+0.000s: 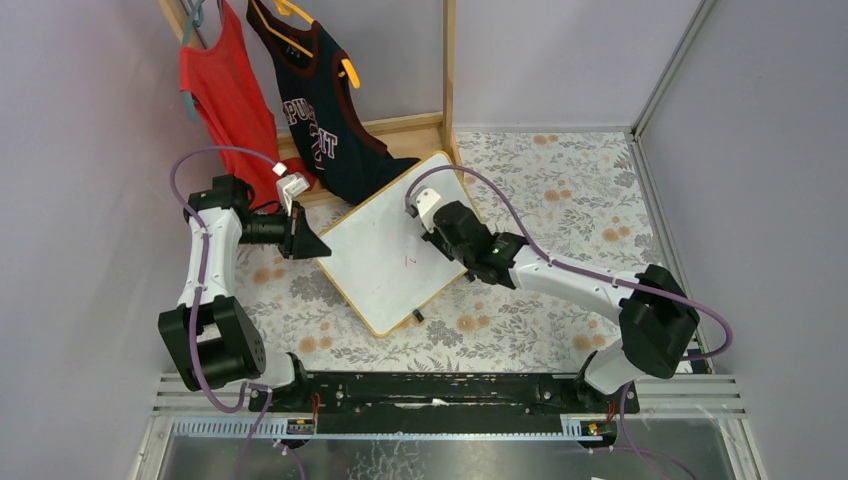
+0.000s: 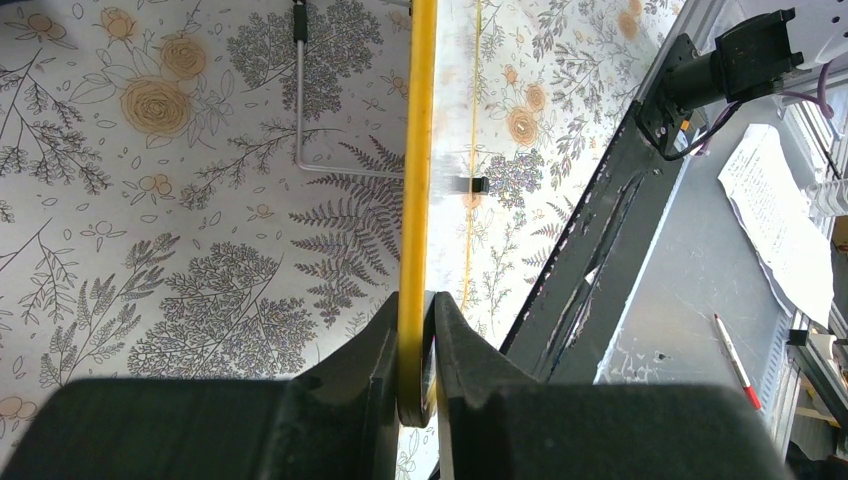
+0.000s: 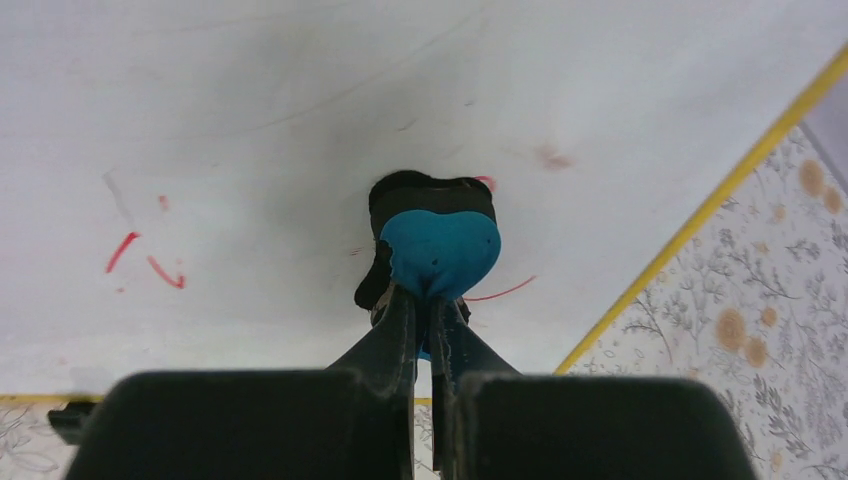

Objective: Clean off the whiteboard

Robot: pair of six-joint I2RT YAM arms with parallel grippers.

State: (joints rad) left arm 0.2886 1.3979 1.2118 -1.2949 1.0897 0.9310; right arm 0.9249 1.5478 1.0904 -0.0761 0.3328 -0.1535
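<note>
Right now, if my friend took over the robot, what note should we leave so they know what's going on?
The left gripper is shut on the frame edge of the whiteboard, holding it steady.
The right gripper is shut on a blue-and-black eraser, pressed against the board's surface.
The whiteboard lies slantwise on the flowery tablecloth, between the two arms.
Done: most of the board looks white, with only faint smudges.
Left to do: the red marks to the left of the eraser and a thin red line just right of it. Those are probably what to wipe next.
</note>
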